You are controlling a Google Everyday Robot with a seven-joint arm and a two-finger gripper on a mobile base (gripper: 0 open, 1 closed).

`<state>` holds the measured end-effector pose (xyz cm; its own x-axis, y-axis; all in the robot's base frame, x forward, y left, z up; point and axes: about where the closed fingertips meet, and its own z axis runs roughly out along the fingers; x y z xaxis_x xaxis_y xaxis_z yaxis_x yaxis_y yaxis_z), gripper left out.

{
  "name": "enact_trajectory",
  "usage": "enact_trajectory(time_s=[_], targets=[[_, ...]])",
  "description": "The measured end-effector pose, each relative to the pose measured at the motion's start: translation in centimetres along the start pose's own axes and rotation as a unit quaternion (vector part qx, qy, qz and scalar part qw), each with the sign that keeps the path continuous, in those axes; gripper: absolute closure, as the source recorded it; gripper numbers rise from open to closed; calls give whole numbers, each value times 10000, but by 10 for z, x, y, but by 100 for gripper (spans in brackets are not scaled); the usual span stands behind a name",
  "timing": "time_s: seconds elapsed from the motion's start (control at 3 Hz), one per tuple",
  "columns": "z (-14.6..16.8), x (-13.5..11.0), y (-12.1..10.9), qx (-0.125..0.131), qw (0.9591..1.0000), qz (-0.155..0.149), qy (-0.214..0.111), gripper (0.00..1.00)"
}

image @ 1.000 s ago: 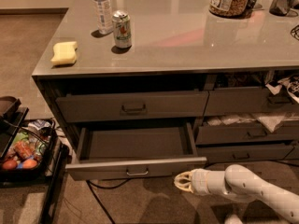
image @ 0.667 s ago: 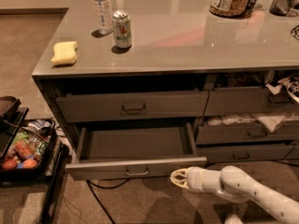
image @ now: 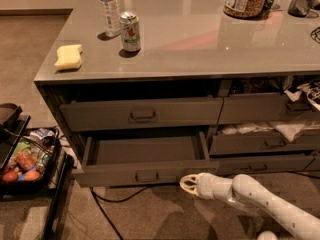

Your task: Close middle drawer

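just beside open middle drawer [image: 145, 156] front, gripper [image: 186, 183]

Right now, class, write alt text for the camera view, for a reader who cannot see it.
The wide grey middle drawer stands pulled open and bare inside, with the robot's white claw low beside the right end of its front. On the countertop above sit a yellow sponge, a water bottle and a drinks can.

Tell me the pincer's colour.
Cream-white, per the camera view; the pincer sits low at the front of the open dark-grey middle drawer.
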<state>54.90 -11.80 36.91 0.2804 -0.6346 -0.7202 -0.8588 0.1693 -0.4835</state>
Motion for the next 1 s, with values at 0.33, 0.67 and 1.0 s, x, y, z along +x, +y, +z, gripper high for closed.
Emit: enact_trajectory(time_s=[0.33, 0.67, 1.0], targets=[[19, -8, -37, 164, 9997, -193, -64, 100], [19, -8, -37, 164, 9997, -192, -64, 100], [24, -4, -26, 217, 9997, -60, -66, 100]])
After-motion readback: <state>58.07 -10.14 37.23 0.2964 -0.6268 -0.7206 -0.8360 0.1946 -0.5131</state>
